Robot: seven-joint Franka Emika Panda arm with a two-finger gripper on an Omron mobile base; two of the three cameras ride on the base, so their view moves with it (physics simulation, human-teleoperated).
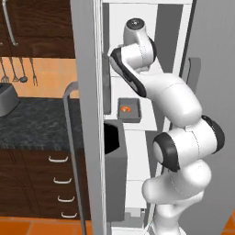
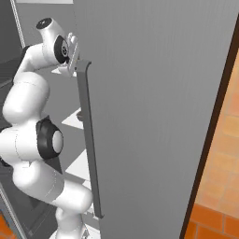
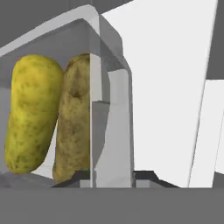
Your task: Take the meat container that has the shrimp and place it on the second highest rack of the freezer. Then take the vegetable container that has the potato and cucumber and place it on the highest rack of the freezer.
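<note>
Close in front of the hand is the clear vegetable container (image 3: 109, 57), holding the yellow-green cucumber (image 3: 33, 113) with the brownish potato (image 3: 74, 122) beside it. It lies against the white inside of the freezer (image 3: 166, 87). My gripper (image 3: 111, 177) straddles the container's near wall. The left tip is at the wall, the right tip is at it too, so the jaws are slightly open. My arm (image 1: 137, 55) reaches into the top of the freezer (image 1: 87, 92). One shelf lower, the grey meat container (image 1: 129, 110) with the orange shrimp (image 1: 125, 109) rests on the second highest rack (image 1: 147, 123).
The open freezer door's bar handle (image 1: 69, 137) and a dark door bin (image 1: 114, 137) stand left of the arm. The fridge door (image 2: 163, 116) with its handle (image 2: 86, 140) is close on the right. A dark counter (image 1: 36, 124) over drawers lies at the left.
</note>
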